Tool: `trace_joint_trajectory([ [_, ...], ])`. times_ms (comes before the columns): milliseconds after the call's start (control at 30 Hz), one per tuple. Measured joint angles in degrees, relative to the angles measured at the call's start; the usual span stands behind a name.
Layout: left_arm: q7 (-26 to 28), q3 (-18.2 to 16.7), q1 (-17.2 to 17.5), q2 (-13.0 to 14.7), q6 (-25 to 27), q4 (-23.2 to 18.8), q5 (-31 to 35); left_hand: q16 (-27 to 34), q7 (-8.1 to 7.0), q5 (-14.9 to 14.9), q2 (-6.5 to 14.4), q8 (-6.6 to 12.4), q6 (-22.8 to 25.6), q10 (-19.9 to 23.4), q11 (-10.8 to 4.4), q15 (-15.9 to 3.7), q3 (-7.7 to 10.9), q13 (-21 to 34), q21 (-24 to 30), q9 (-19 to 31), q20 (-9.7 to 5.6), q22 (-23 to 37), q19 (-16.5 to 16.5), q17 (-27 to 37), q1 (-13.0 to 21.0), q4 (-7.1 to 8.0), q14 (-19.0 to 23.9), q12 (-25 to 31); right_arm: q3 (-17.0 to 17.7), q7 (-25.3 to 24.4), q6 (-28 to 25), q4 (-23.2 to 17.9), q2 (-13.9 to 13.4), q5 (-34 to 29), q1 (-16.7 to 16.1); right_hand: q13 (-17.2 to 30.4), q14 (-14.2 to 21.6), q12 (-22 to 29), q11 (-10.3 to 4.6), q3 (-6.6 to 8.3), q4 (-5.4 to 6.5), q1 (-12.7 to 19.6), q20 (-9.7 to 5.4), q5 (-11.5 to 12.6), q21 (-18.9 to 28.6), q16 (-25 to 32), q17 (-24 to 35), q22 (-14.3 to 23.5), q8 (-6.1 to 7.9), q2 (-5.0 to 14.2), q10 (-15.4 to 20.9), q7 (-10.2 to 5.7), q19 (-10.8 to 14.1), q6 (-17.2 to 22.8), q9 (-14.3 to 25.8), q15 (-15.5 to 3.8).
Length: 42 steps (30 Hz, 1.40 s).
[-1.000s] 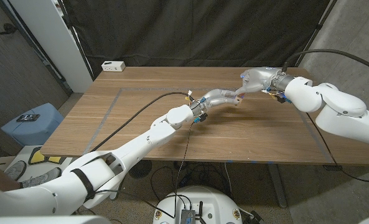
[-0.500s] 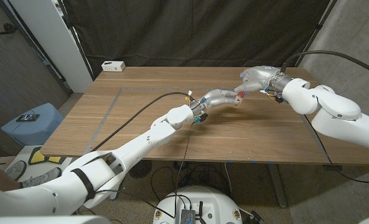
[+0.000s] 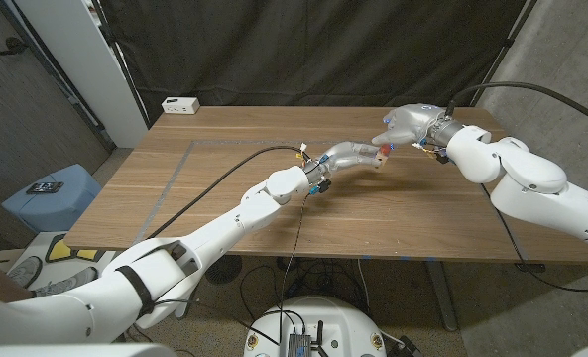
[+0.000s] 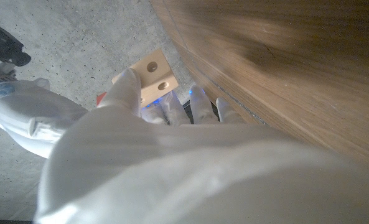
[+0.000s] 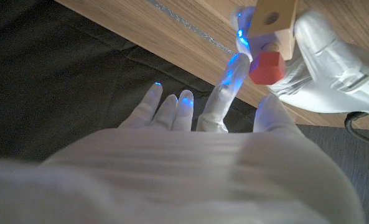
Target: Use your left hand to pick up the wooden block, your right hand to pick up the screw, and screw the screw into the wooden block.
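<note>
Wooden block (image 3: 377,159) sits lifted off the counter (image 3: 214,188), gripped in the left hand (image 3: 351,156) near the middle of the far half of the top. From the right wrist camera the red-headed screw (image 5: 266,65) is seated at a hole in the block's face, with the right hand (image 3: 405,126) just beside it, a fingertip close against the head. Whether those fingers truly pinch the screw I cannot tell; they look spread, not clamped.

My reading is that picking up is done on both sides and the driving-in is under way. What comes next calls for the right hand to catch the head firmly and twist, while the left holds the block steady against that turn.

Both hands meet above the wood, well inside the counter's edges. A white box (image 3: 180,104) lies at the far left corner, well apart. Open top spreads to the robot's left and towards its near edge, so the arms have room to shift.
</note>
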Motion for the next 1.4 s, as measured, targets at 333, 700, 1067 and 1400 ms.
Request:
trace_joint_trajectory([
  [333,-0.7,0.0,-0.5,-0.5,-0.9,1.5,-0.4,0.0,0.00,0.0,0.2,-0.07,0.0,0.0,0.00,0.00,0.00,0.0,0.0,0.0,0.00,0.0,0.0,0.1,-0.2,0.00,0.0,0.0,-0.5,2.9,-1.5,0.0,0.1,0.0,1.2,0.0,-1.8,-2.1,2.24,-1.46,0.59,-3.4,0.92,0.0,-0.6,-1.5,0.1,0.1,-4.67,-0.73,-2.3,0.13,-1.0,-5.4,0.2,1.80],
  [700,-1.3,0.0,-1.2,-1.2,-1.9,3.5,-0.8,0.0,0.00,-0.1,0.2,-0.12,0.0,0.0,0.00,0.00,0.00,-0.3,0.0,-0.1,0.00,0.0,0.0,0.1,-0.2,0.00,0.0,0.0,0.1,4.3,-3.0,-0.4,-0.2,2.2,1.5,0.0,-2.9,-3.2,3.36,-2.14,0.86,-5.4,1.89,0.0,-0.9,-2.2,0.2,0.1,-8.68,-0.42,-3.9,0.23,-3.0,-11.5,0.4,3.34],
  [1067,-1.2,-0.3,-1.6,-1.7,-2.9,5.0,-0.9,0.0,0.00,-0.1,0.3,-0.12,0.0,0.0,0.00,0.00,0.07,-0.3,0.0,0.0,0.00,0.0,0.0,0.1,-0.3,0.06,0.0,0.0,1.7,4.0,-4.1,-0.5,-0.3,7.1,1.5,0.0,-4.7,-4.2,4.48,-3.00,0.78,-7.2,2.87,0.2,-0.9,-3.0,0.2,0.1,-12.51,-0.60,-5.6,0.82,-5.8,-17.2,0.8,5.07],
  [1400,-0.7,-0.6,-2.1,-2.3,-4.0,6.3,-0.9,0.0,0.00,-0.1,0.3,-0.12,0.0,0.0,0.00,0.00,0.13,-0.3,0.0,0.0,-0.20,0.0,0.2,0.0,-0.3,0.12,0.0,0.0,5.0,-0.4,-3.3,0.3,0.4,13.6,-0.7,0.2,-4.7,-4.2,5.13,-3.25,1.02,-7.9,3.18,0.2,-0.9,-3.1,0.2,0.0,-14.44,-0.28,-5.8,1.80,-6.1,-20.2,1.0,5.69],
])
